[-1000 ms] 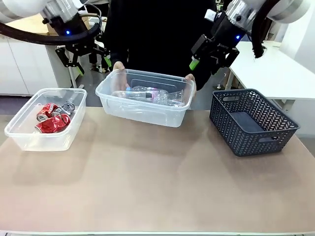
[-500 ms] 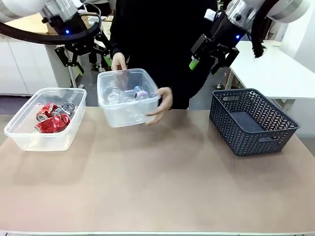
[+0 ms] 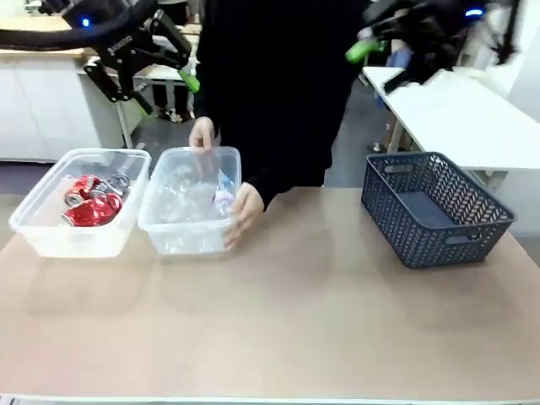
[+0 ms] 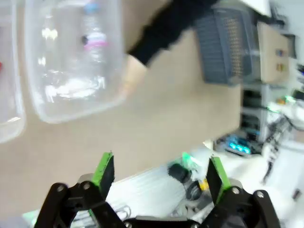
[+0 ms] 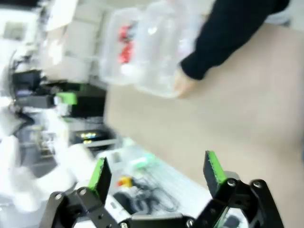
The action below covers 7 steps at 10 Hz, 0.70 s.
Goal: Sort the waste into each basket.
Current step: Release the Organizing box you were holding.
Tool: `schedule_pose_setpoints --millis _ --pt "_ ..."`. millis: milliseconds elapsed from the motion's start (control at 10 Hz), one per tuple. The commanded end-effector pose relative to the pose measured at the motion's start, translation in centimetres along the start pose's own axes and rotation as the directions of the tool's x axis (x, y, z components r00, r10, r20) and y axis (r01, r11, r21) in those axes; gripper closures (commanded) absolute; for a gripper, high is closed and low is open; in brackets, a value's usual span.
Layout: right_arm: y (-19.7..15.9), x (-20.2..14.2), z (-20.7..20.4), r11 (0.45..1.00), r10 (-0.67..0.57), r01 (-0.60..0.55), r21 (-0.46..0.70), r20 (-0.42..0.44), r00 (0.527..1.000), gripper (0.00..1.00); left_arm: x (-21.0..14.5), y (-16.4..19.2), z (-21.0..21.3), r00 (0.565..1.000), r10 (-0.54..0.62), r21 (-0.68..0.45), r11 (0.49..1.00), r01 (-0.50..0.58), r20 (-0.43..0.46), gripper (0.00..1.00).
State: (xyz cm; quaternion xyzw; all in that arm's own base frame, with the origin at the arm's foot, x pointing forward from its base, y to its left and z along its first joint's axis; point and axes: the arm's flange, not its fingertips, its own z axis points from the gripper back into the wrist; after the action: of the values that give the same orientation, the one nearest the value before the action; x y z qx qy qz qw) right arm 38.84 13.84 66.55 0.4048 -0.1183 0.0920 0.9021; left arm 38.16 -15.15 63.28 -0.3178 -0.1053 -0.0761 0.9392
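Note:
Red cans (image 3: 89,207) lie in the left clear basket (image 3: 72,245). Beside it stands a second clear basket (image 3: 181,240) with clear bottles (image 3: 221,198) inside; a person's hands (image 3: 245,211) hold it on the table. My left gripper (image 3: 163,91) hangs open, high above the far left edge. My right gripper (image 3: 384,63) is blurred at the top right, open and holding nothing. The left wrist view has the open left gripper (image 4: 160,173) over the bottle basket (image 4: 42,107) and a bottle (image 4: 95,40). Through the open right gripper (image 5: 156,171) both baskets (image 5: 152,88) and the cans (image 5: 124,42) appear blurred.
A dark grey lattice basket (image 3: 434,207) stands at the table's right side, also seen as a dark basket (image 4: 223,47) from the left wrist. The person's dark sleeve (image 3: 278,173) reaches over the far edge. The near half of the tan table (image 3: 295,321) lies bare.
The person has turned the bottle basket and set it down next to the can basket. Both arms have risen; the right one swung up and to the right.

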Motion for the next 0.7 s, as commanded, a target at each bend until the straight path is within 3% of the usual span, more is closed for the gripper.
schedule_pose_setpoints --millis 0,300,500,600 --pt "-1.6 -4.9 3.9 0.973 -0.106 0.088 0.215 0.073 0.992 0.00 -5.6 3.3 2.7 0.997 -0.073 -0.229 0.972 0.062 -0.040 0.00" --pt "-5.8 -9.5 9.7 0.878 -0.286 0.182 0.442 0.179 0.941 0.00 -9.6 6.8 4.6 0.997 -0.057 -0.401 0.913 0.071 0.047 0.00" --pt "-11.0 -11.6 12.0 0.822 -0.444 0.275 0.498 0.259 0.858 0.00 -10.9 11.2 5.1 0.995 0.033 -0.528 0.849 0.021 0.093 0.00" --pt "-12.9 -11.6 11.7 0.830 -0.456 0.297 0.472 0.266 0.850 0.00 -10.2 12.9 4.8 0.989 0.113 -0.599 0.800 -0.035 0.093 0.00"
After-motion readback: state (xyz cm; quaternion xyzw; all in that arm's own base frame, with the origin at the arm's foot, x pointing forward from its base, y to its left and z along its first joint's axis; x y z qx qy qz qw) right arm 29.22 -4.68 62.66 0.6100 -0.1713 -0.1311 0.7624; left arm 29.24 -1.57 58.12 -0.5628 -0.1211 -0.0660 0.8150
